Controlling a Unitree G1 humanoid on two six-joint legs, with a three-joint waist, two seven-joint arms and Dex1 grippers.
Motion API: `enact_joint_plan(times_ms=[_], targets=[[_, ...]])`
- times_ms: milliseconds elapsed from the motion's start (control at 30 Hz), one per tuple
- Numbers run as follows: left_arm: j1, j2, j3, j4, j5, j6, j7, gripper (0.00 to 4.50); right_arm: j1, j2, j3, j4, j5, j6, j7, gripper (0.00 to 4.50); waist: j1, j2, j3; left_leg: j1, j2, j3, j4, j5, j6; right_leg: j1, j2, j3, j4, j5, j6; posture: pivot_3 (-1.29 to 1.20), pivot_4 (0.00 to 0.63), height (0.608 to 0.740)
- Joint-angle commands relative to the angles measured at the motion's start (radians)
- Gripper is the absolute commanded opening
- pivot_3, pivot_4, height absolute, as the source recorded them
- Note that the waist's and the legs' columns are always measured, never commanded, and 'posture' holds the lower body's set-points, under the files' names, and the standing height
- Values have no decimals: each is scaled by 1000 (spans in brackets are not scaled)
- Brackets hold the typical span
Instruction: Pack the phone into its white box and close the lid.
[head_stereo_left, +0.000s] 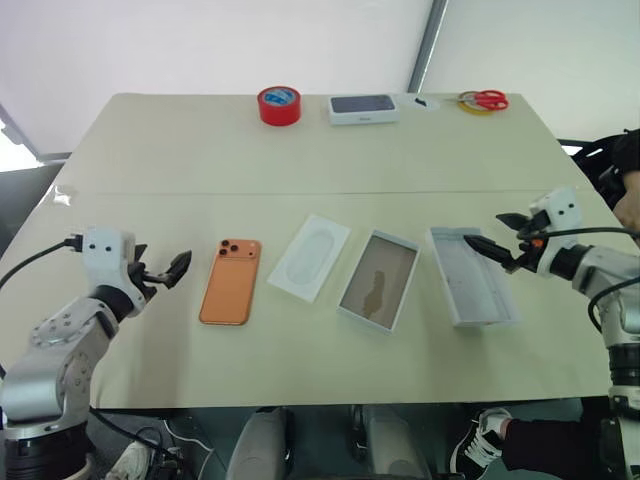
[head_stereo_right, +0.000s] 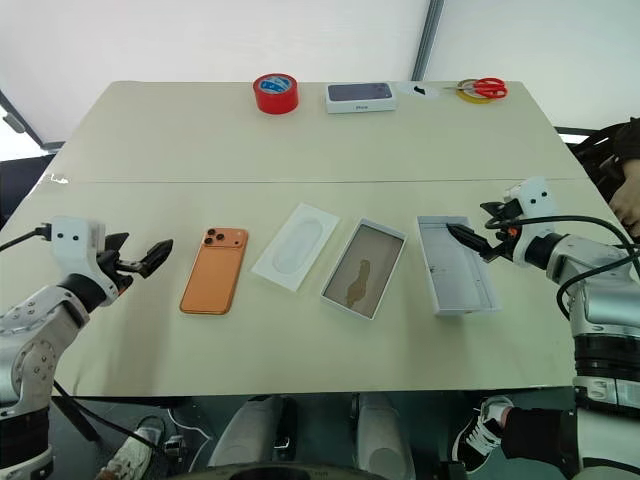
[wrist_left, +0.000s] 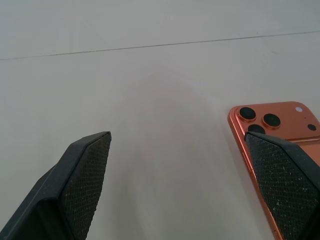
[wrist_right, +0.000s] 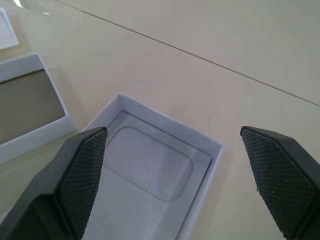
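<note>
The orange phone (head_stereo_left: 231, 281) lies camera side up on the table, left of centre. My left gripper (head_stereo_left: 165, 262) hovers open just left of it, empty; in the left wrist view the phone's camera corner (wrist_left: 280, 120) sits by one finger (wrist_left: 285, 185). The white box (head_stereo_left: 378, 279) lies open with its brownish-grey inside up, right of centre. The lid (head_stereo_left: 470, 275) rests inside up to the right of the box. My right gripper (head_stereo_left: 492, 230) is open and empty over the lid's far end, with the white box (wrist_right: 25, 105) to its left.
A flat white card (head_stereo_left: 310, 257) with an oval outline lies between phone and box. At the far edge stand a red tape roll (head_stereo_left: 279, 105), a white box with a dark top (head_stereo_left: 363, 108) and red-handled scissors (head_stereo_left: 485, 99). A person's dark sleeve (head_stereo_left: 622, 160) shows at the right.
</note>
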Motion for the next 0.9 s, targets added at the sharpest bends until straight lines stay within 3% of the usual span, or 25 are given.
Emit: enact_joint_plan(times_ms=[33, 500, 733, 900], targets=[[-7, 15, 19, -23, -2, -14, 0, 4500, 1, -17, -35, -43, 17, 3, -2, 4448, -1, 0, 0, 0, 0, 0, 0, 0, 0, 0, 0, 0, 0, 0, 0, 0, 150, 732], [-20, 26, 5, -30, -20, -13, -23, 4500, 4, -2, -3, -163, 54, 67, 2, 4448, 0, 0, 0, 0, 0, 0, 0, 0, 0, 0, 0, 0, 0, 0, 0, 0, 150, 732], [-81, -43, -136, -101, -76, 56, -30, 4500, 52, -13, 23, -394, 147, 192, 48, 4448, 3, 0, 0, 0, 0, -1, 0, 0, 0, 1, 0, 0, 0, 0, 1, 0, 150, 732], [-169, -102, -263, -129, -118, 143, -21, 4500, 66, -10, 109, -538, 147, 226, 51, 4448, 1, 0, 0, 0, 0, -2, 1, 0, 0, 1, 0, -1, 0, 0, 1, 0, 150, 732]])
